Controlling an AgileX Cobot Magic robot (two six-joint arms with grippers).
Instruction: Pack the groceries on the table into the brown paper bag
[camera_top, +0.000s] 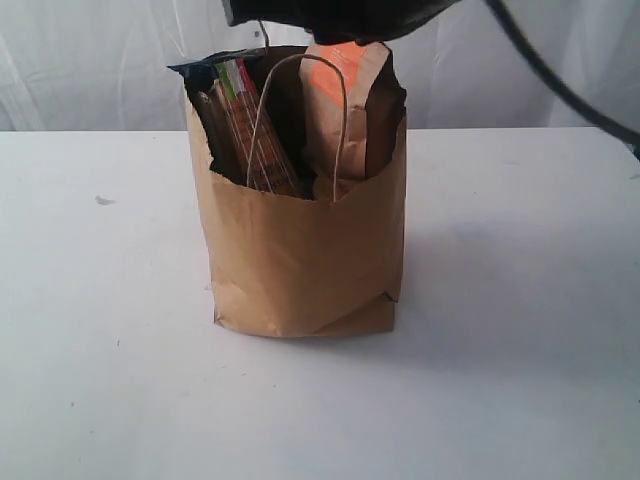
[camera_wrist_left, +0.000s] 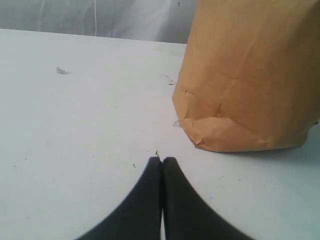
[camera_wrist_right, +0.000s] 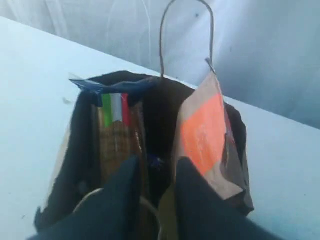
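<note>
Upright in bag (camera_top: 300, 260) mid-frame: spaghetti pack (camera_top: 250, 140), flag label up, beside orange-panelled pouch (camera_top: 340, 90); print unreadable. Pressed together, left gripper (camera_wrist_left: 161, 159); apart, right gripper (camera_wrist_right: 156, 161).

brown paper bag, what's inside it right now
The long spaghetti pack and the brown-orange pouch stand inside the brown paper bag, tops poking above the rim. Anything lower down is hidden by the bag's walls.

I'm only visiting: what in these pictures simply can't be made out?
Bottom of the brown paper bag: its front wall hides it in the exterior view; darkness and the right hand block it in the right wrist view.
Right hand, exterior view: cut off by the top edge.
Bag's mouth, left wrist view: cut off by the top edge.
Lettering on the pouch: too blurred.
</note>
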